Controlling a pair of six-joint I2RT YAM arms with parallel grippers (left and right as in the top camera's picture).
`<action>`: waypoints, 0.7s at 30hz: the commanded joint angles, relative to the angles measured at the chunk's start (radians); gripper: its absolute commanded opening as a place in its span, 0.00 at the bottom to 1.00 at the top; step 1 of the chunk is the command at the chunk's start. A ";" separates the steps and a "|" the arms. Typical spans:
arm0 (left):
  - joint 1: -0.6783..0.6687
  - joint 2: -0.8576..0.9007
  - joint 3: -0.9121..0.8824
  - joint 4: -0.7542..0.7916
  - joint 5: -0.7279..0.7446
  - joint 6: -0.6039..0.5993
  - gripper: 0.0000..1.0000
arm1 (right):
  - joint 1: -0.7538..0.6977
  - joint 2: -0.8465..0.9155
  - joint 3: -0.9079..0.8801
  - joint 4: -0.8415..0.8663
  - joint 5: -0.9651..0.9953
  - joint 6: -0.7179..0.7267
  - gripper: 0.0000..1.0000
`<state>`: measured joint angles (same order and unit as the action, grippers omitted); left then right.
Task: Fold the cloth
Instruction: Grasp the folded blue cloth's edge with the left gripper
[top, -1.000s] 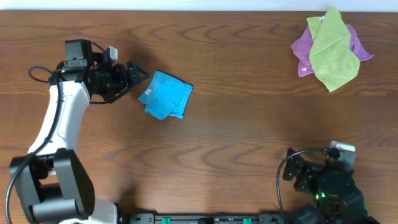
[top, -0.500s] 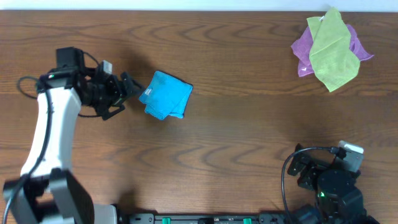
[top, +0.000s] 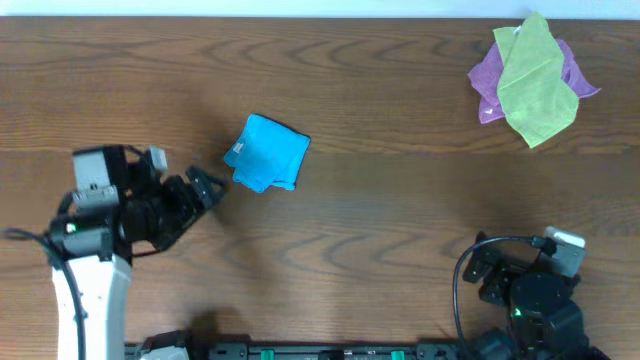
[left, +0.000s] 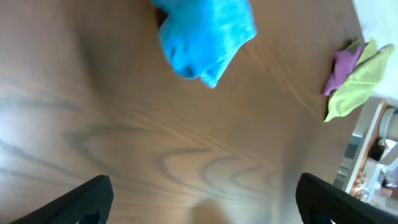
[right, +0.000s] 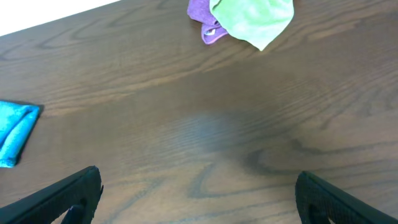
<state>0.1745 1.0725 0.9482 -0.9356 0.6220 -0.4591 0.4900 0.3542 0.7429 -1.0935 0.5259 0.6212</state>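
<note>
The cloth (top: 270, 155) with small white tag (top: 235, 151), overhead view only

Three cloths: blue cloth (top: 268, 152), green cloth (top: 535, 80), purple cloth (top: 487, 82). Two claws: left claw (top: 207, 187), right claw (right: 198, 198). One counter (top: 400, 200).

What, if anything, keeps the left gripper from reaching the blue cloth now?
Probably nothing, so yes: the left gripper is open, empty and close to the blue cloth, with only bare table between them.
</note>
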 joint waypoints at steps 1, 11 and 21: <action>-0.003 -0.047 -0.115 0.096 0.008 -0.122 0.95 | -0.001 -0.003 -0.004 -0.003 0.016 0.014 0.99; -0.137 0.016 -0.438 0.700 0.025 -0.415 0.95 | -0.001 -0.003 -0.004 -0.003 0.016 0.014 0.99; -0.228 0.281 -0.464 0.962 -0.092 -0.473 0.95 | -0.001 -0.003 -0.004 -0.003 0.016 0.014 0.99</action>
<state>-0.0502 1.3075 0.4850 0.0097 0.5797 -0.9161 0.4900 0.3542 0.7429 -1.0962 0.5285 0.6212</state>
